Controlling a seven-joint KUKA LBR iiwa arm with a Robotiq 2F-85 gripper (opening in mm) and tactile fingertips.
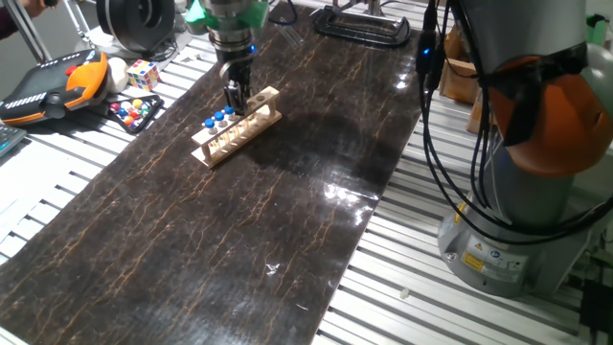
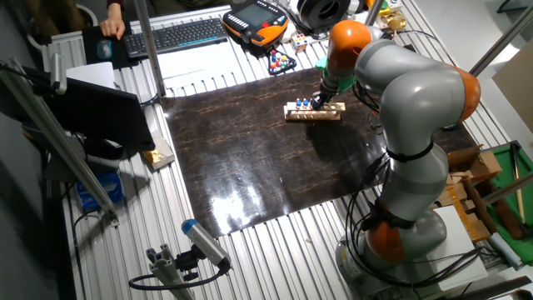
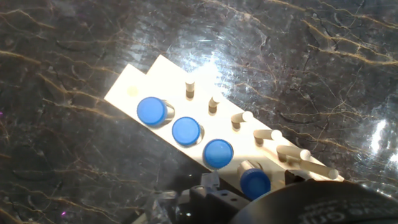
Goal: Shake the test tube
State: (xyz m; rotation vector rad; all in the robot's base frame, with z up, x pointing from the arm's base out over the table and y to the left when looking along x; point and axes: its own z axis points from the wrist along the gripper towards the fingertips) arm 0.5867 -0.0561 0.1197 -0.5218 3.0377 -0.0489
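pale wood makes up the rack (image 1: 237, 126), a small stand with a row of holes and peg-like bars, sitting on the dark marbled mat (image 1: 220, 220) near the mat's far edge in one fixed view. blue-capped test tubes stand upright in its holes. the hand view looks down on four round blue caps in a slanted line along the rack top, with a pale round mark beyond the cap at the upper left end. the test tube (image 3: 255, 182) nearest the gripper is the one at the lower right end of that line, and it looks tilted a little, its clear body showing just above the cap.

the gripper (image 1: 235, 97) hangs straight down over the middle of the rack, its dark fingers close above the caps. in the hand view only blurred dark parts of it show along the bottom edge, right beside that last tube. i cannot tell from any view whether the fingers are spread or pressed onto the tube.

off the mat, on the slatted metal table (image 1: 57, 192), lie an orange and black pendant (image 1: 53, 86), a colour cube (image 1: 143, 73) and a tray of coloured balls (image 1: 134, 112). the other fixed view shows a keyboard (image 2: 179, 34) near the table's far edge.
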